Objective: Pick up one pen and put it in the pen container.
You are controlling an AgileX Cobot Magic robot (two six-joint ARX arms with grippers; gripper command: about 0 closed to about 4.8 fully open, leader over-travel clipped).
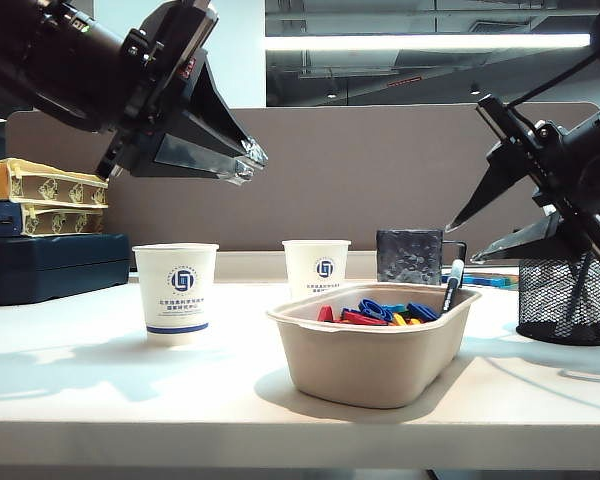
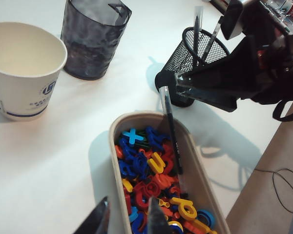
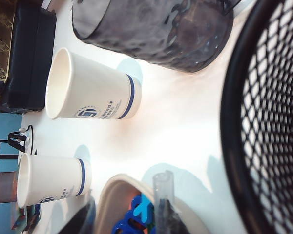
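Across the beige tray (image 2: 115,136), the pen (image 2: 172,131) leans unlifted beside the pen container (image 2: 178,61); our left gripper (image 2: 124,217) and right gripper (image 1: 500,225) are partly open, holding nothing.

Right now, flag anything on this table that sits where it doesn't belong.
One pen lies slanted in the beige tray among plastic letters, its end poking over the rim, while other pens stand in the mesh pen container. Both pincers hang open, holding nothing.

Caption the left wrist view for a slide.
Open left hand above the tray of letters; pen leaning on its rim.
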